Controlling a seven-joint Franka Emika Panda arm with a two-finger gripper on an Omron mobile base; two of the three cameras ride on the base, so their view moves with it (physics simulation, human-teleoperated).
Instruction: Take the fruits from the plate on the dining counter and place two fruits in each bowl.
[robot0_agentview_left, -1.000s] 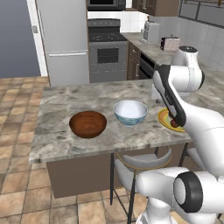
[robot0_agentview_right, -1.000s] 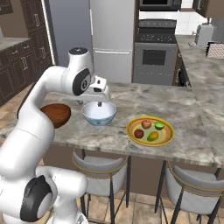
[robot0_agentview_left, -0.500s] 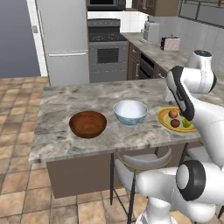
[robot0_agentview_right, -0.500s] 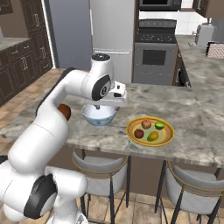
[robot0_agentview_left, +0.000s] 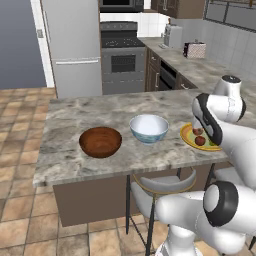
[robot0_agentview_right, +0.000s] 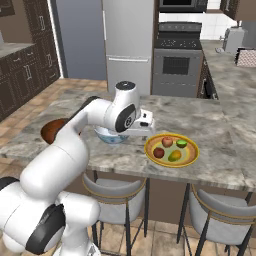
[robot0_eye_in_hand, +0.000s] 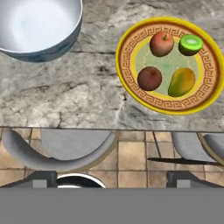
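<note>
On the dining counter the yellow plate carries the fruits: a reddish-peach one, a green one, a dark red one and a yellow one. The same plate lies right of my hand. The white bowl is empty, and so is the brown bowl to its left. My gripper hangs open above the counter's front edge, between white bowl and plate, with nothing between its fingers. My arm hides part of the plate in the left base view.
Two grey stools stand under the counter's front edge, one stool seat directly below my hand. A fridge and a stove line the far wall. A toaster sits on the back worktop.
My arm has swung right from over the white bowl toward the plate, which now shows in the hand view. The jaws have opened slightly wider.
</note>
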